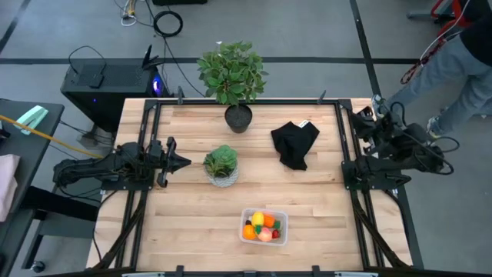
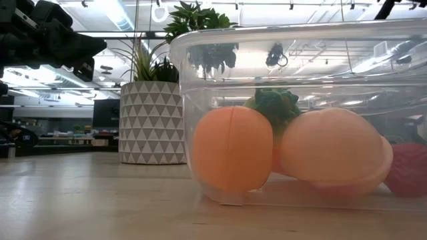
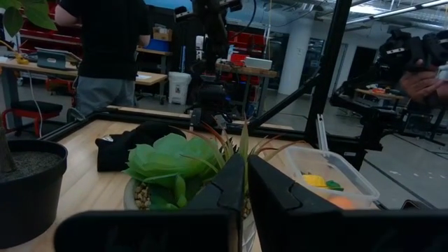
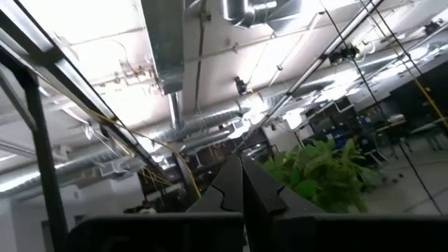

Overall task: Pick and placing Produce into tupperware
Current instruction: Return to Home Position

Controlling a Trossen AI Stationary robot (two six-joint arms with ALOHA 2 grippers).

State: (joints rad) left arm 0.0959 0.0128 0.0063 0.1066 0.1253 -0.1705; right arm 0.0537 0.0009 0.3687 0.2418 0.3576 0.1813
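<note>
Produce (image 1: 263, 226): small toy fruits and vegetables, all lying inside the tupperware (image 1: 265, 211), a small clear plastic rectangular container with rounded corners.
- Location: near edge of the pale wooden slatted table (image 1: 192, 223), about midway between the two arms.
- Contents, low view: round orange ball (image 2: 232, 148) against the near wall; peach-coloured rounded piece (image 2: 330, 150) touching it; small red strawberry (image 2: 408, 168) at the far side; dark green leafy top (image 2: 275, 107) behind them. A yellow piece (image 1: 257, 218) shows from above.
- No loose produce visible on the tabletop.

Left gripper (image 1: 187, 161): raised well above the table's left part, pointing at the leafy green succulent in a white patterned pot (image 1: 221, 164), just beside it and not touching. Fingers (image 3: 217, 192) together, nothing between them.

Right gripper (image 4: 241, 162): arm folded at the table's right edge, wrist tipped up toward the ceiling. Fingers closed on each other, empty.

Other items: crumpled black cloth (image 1: 294, 142) and tall green plant in a black pot (image 1: 233, 77), both toward the far edge, well apart from the container.

Step in hand, by judgement: filling looks complete; what is left is parking the right arm.

Next move calls for: levelling out the right arm at its own edge while the left arm stays parked, with the container undisturbed.
</note>
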